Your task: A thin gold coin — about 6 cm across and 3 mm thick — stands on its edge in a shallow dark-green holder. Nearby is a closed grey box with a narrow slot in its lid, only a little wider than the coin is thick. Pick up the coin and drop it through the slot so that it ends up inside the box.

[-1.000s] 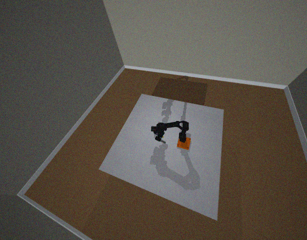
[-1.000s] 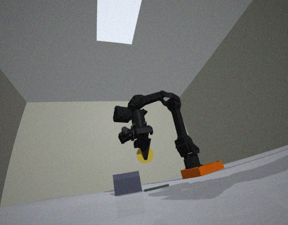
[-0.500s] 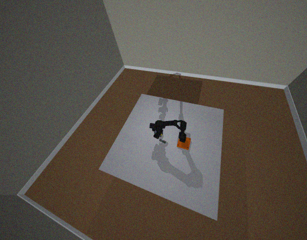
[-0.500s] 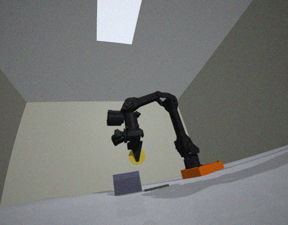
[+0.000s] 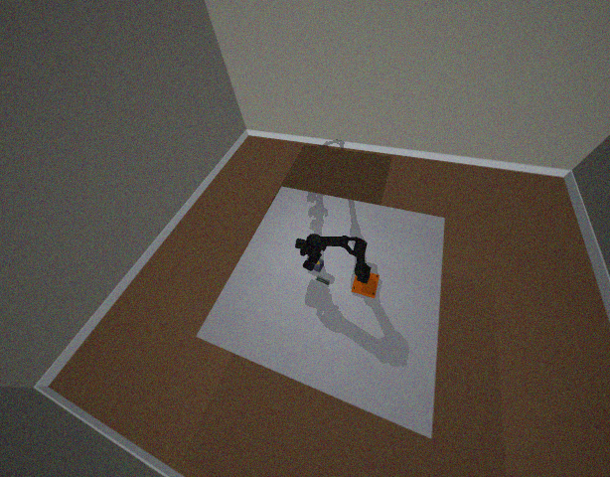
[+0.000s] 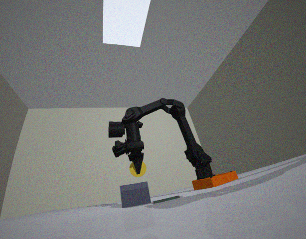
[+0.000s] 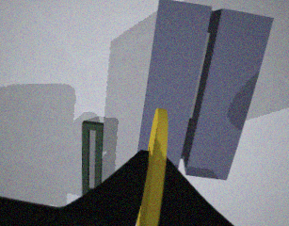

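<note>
My gripper (image 6: 138, 172) (image 7: 150, 159) is shut on the gold coin (image 6: 144, 170) (image 7: 156, 179), which stands upright between the fingertips. In the exterior view both are in the air above the grey box (image 6: 135, 197) (image 7: 174, 71), with a gap between the coin and the lid. The box looks bluish. In the wrist view the coin appears left of the dark slot (image 7: 201, 89), its edge running nearly the same way, the slot slightly more slanted. The dark-green holder (image 5: 323, 280) (image 6: 166, 199) (image 7: 86, 155) lies empty, left of the box in the wrist view.
The arm's orange base (image 5: 366, 289) (image 6: 226, 179) is to the right of the holder and box in the top and exterior views. The arm arches over from it. Its shadows fall on the white surface (image 5: 274, 318) around the holder and box.
</note>
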Robot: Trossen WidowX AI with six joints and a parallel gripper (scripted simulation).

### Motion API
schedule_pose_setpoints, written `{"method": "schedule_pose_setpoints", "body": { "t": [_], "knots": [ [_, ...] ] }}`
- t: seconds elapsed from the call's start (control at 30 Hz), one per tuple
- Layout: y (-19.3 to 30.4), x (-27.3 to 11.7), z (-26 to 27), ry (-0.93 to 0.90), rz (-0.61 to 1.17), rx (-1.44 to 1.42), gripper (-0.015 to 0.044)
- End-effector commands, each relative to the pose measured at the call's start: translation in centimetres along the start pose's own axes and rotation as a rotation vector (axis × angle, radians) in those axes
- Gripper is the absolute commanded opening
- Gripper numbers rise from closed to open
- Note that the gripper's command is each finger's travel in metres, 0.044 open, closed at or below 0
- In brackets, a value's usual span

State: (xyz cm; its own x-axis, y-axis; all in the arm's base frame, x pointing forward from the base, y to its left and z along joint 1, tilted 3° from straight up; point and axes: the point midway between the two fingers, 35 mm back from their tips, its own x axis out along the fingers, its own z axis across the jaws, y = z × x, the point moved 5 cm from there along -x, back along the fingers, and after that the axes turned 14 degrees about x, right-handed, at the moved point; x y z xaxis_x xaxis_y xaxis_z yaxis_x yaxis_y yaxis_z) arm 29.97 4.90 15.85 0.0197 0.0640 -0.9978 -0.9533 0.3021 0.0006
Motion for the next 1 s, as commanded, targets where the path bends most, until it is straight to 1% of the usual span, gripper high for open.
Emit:
{"method": "schedule_pose_setpoints", "body": {
  "t": [0.0, 0.33, 0.97],
  "knots": [
    [-0.8, 0.0, -0.3, 0.000, 0.000, -0.004, 0.0000],
    [-2.9, 0.1, -1.6, 0.004, 0.003, -0.007, 0.0000],
    [-2.9, 0.2, -1.7, 0.003, 0.001, -0.007, 0.0000]
  ]
}}
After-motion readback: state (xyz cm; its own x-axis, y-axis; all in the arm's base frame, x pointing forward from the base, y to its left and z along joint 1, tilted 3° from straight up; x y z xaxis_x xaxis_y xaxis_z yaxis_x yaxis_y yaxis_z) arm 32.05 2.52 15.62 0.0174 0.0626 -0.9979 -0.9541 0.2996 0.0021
